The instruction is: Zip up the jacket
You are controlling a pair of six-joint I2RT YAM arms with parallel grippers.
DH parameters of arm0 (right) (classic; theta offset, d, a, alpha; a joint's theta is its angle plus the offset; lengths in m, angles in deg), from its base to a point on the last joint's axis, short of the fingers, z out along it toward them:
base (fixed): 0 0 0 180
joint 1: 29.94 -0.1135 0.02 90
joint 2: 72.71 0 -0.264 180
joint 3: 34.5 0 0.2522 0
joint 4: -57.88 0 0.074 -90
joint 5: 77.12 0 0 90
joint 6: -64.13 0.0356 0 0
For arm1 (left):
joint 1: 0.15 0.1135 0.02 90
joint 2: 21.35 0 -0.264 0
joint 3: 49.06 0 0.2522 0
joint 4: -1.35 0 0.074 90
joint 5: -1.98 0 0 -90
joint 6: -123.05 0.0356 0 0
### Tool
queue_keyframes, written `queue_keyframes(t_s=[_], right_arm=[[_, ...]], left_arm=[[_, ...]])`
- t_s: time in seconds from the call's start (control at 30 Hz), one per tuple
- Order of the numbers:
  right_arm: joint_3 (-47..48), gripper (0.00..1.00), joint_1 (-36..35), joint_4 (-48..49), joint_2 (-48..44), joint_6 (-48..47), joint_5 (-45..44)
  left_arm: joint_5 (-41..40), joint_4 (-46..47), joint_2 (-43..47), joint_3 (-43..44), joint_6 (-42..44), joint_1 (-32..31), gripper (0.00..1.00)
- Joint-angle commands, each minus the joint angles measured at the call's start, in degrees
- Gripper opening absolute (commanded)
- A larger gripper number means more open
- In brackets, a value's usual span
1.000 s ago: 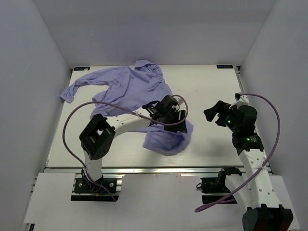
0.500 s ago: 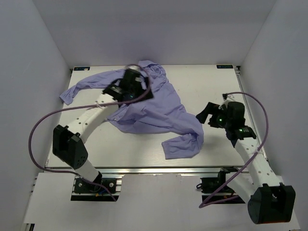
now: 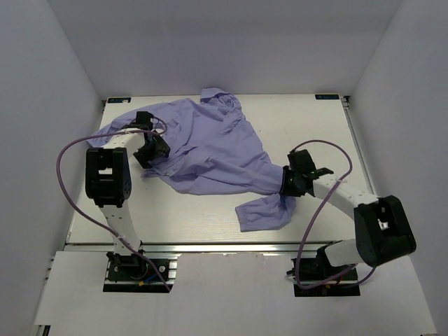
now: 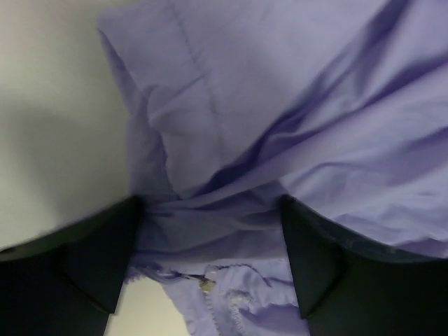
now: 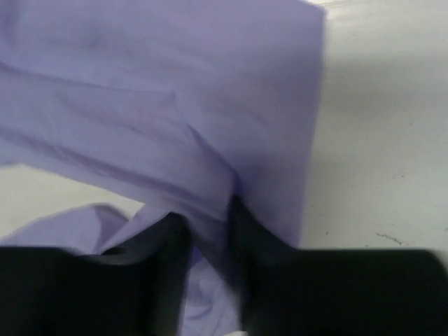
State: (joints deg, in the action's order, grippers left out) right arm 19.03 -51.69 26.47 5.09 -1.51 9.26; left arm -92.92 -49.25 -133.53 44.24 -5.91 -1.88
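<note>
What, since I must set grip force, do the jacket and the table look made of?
The jacket: thin, soft matte lavender cloth, judging by its fine creases and limp folds; fibre unclear. The table: hard, smooth off-white board with faint scuffs, perhaps laminate or painted.

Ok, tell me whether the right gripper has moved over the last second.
Yes. In the top view the right gripper went left and toward the bases, away from the right edge of the table, onto the jacket.
</note>
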Motion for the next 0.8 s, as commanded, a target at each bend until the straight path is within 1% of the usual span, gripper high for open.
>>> queue_keyframes(t_s=[0.0,0.03,0.07,0.1,0.13,0.17,0.2,0.23,0.27,0.3,0.33,0.37,0.4,0.43,0.47,0.5,0.53,0.57,0.63,0.67,0.7,0.73,0.77], right_arm=[[5.05,0.26,0.05,-1.24,3.57,0.95,-6.92],[5.75,0.17,0.14,-1.51,4.46,1.39,-7.63],[7.85,0.07,0.14,-2.82,5.51,1.48,-8.85],[9.00,0.06,0.22,-3.26,7.43,1.31,-9.47],[10.14,0.05,0.66,-3.70,8.41,1.13,-10.44],[12.85,0.04,1.01,-4.06,9.55,1.13,-12.62],[14.44,0.04,1.71,-5.19,12.26,0.95,-13.69],[16.37,0.02,3.46,-5.99,13.77,0.52,-14.31],[20.57,0.02,4.61,-6.69,15.52,0.34,-15.97],[22.70,0.02,6.10,-7.91,19.02,0.08,-16.50],[25.16,0.02,8.81,-8.88,20.71,-0.54,-16.94],[27.71,0.03,10.23,-10.20,22.47,-0.72,-16.95],[32.08,0.06,11.46,-11.08,25.01,-1.50,-16.69],[33.78,0.11,12.78,-11.61,25.73,-2.73,-15.64],[35.01,0.30,13.05,-11.62,26.17,-6.04,-15.02],[36.59,0.46,13.06,-11.53,26.09,-8.08,-14.23],[36.87,0.56,12.88,-11.62,25.48,-9.49,-11.53],[36.70,0.66,12.97,-11.36,24.69,-11.25,-10.02],[34.51,0.74,12.88,-10.74,20.30,-11.70,-7.56],[33.28,0.86,12.97,-9.35,18.37,-11.96,-3.89],[32.22,0.89,12.88,-8.72,14.70,-12.66,-1.59],[30.56,0.89,12.27,-9.24,13.01,-12.58,2.00],[29.67,0.89,11.48,-9.51,11.25,-12.58,2.99]], left_arm=[[4.02,1.84,0.91,-0.60,0.64,-1.25,0.84],[4.90,2.47,1.09,-2.19,0.55,-1.25,0.75],[4.91,2.65,1.17,-4.81,0.29,-1.34,0.51],[5.43,2.22,1.44,-6.15,-0.23,-1.25,0.40],[8.48,2.47,2.40,-7.81,-0.67,-1.34,0.30],[10.08,3.17,3.28,-9.83,-0.85,-1.34,0.14],[11.92,4.22,4.33,-14.38,-1.20,-1.43,0.06],[15.16,4.58,5.56,-16.86,-1.38,-1.86,0.00],[15.97,4.85,8.53,-19.32,-1.47,-2.47,0.00],[16.33,4.15,10.30,-24.22,-2.17,-4.66,0.00],[16.16,3.54,12.23,-26.44,-2.78,-6.24,0.00],[15.20,2.92,16.43,-28.46,-3.40,-8.35,0.00],[14.15,0.91,18.64,-29.96,-4.80,-13.16,0.09],[13.00,-0.41,20.58,-31.81,-6.03,-15.55,0.20],[12.30,-2.25,24.43,-32.26,-7.08,-17.93,0.37],[11.77,-3.32,26.12,-32.26,-7.70,-20.82,0.75],[10.98,-4.72,27.61,-31.39,-8.41,-21.29,0.87],[9.67,-6.82,29.02,-30.51,-8.59,-21.38,0.97],[6.42,-9.90,31.93,-27.01,-9.11,-21.38,0.98],[5.71,-10.96,32.37,-22.38,-8.94,-21.38,0.98],[2.83,-12.54,32.72,-19.90,-8.42,-21.38,0.98],[2.01,-12.99,32.64,-17.43,-8.07,-21.38,0.98],[1.48,-12.82,32.38,-13.49,-7.45,-21.38,0.98]])
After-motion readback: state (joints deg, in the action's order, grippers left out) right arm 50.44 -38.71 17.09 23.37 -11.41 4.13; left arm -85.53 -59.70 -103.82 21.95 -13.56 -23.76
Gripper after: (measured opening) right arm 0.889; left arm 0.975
